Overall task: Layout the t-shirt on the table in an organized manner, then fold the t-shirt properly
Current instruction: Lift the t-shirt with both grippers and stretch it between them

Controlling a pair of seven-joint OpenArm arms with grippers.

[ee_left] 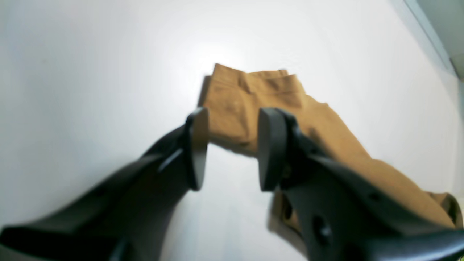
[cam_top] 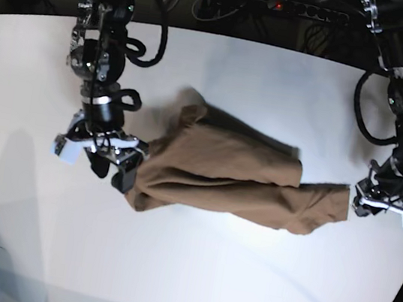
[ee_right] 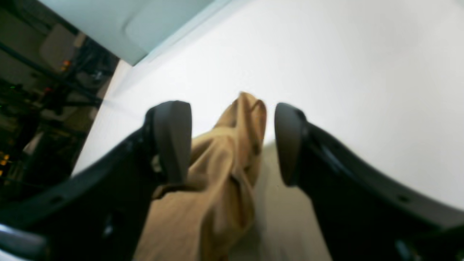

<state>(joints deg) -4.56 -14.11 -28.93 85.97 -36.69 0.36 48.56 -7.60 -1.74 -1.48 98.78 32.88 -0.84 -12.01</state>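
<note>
Brown t-shirt bunched on white table

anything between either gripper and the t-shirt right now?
Nothing visible. The t-shirt lies bunched lengthwise on the table with no other object near it. The right gripper is open over one end of the cloth, and the left gripper is open at the other end.

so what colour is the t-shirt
Plain tan-brown, no pattern visible; the t-shirt shows best in the base view.
</note>
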